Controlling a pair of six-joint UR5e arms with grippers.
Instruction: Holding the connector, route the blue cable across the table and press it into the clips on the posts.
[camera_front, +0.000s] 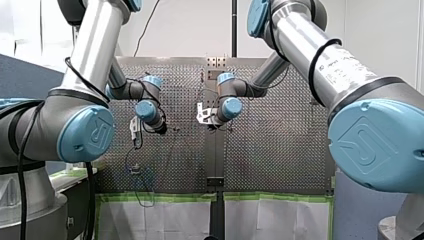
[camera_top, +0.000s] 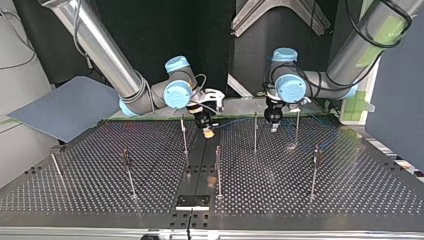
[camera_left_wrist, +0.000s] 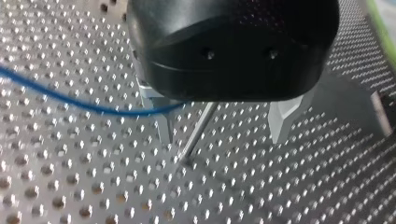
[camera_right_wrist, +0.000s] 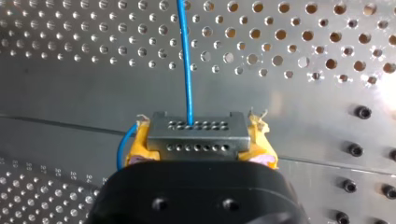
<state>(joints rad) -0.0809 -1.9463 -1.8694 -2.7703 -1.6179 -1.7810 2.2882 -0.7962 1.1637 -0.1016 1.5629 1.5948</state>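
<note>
Perforated metal tabletop (camera_top: 300, 200) with upright posts (camera_top: 218, 170). The yellow-padded right fingers (camera_right_wrist: 140, 145) clamp the connector (camera_right_wrist: 198, 135) above the tabletop's middle seam strip, and the blue cable (camera_right_wrist: 187, 60) leaves it ahead. The left fingers (camera_left_wrist: 282, 121) stand apart, straddling one post (camera_left_wrist: 198, 130); the cable passes beside one finger.

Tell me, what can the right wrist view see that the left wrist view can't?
Only the right wrist view shows the grey connector, squeezed between the yellow pads of my right hand. Only the left wrist view shows my left hand with its metal fingers apart and a thin post showing between them. Both show the blue cable and the table full of little holes.
</note>
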